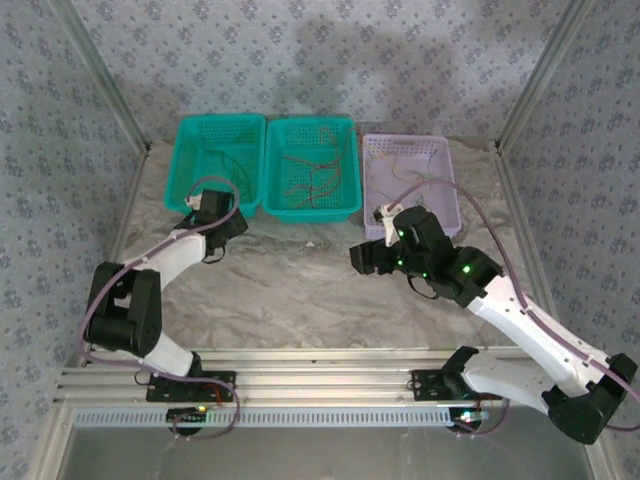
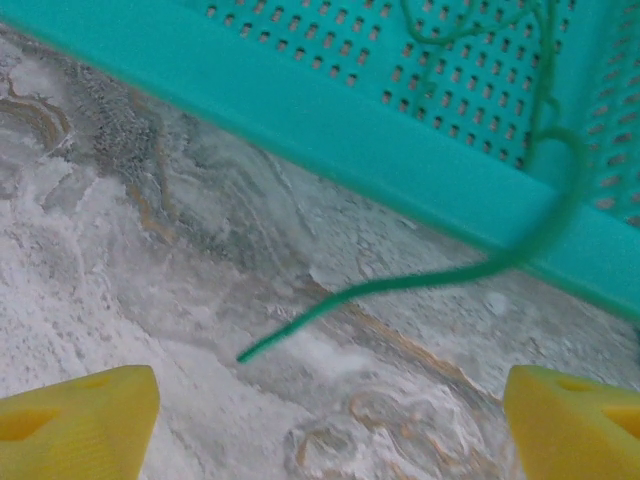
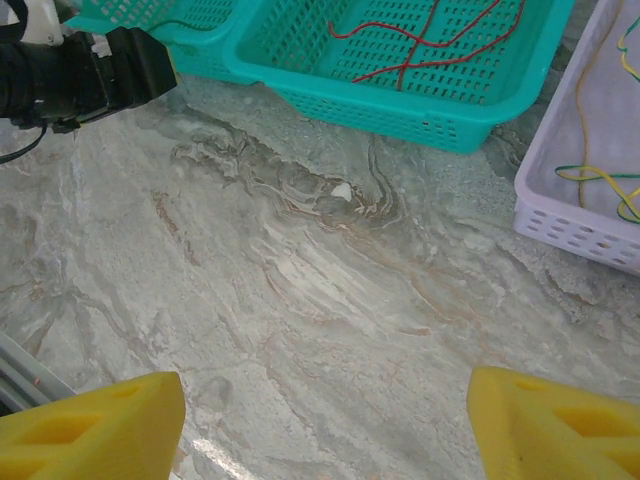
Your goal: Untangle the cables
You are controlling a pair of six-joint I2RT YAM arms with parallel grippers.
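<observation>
A green cable [image 2: 400,285] hangs over the front rim of the left teal basket [image 2: 330,130], and its free end lies on the marble table. My left gripper [image 2: 330,430] is open just in front of that end, with one yellow fingertip [image 2: 80,425] on each side and nothing between them. In the top view the left gripper [image 1: 200,205] sits at that basket's [image 1: 220,160] front edge. Red cables [image 3: 420,40] lie in the middle teal basket [image 3: 400,95]. Yellow and green cables [image 3: 600,175] lie in the lavender basket [image 3: 560,215]. My right gripper [image 3: 325,430] hovers open over bare marble.
The three baskets stand in a row at the back of the table [image 1: 300,280]. The left arm's black wrist [image 3: 80,75] is in the right wrist view at the upper left. A metal rail [image 1: 300,385] runs along the near edge by the arm bases.
</observation>
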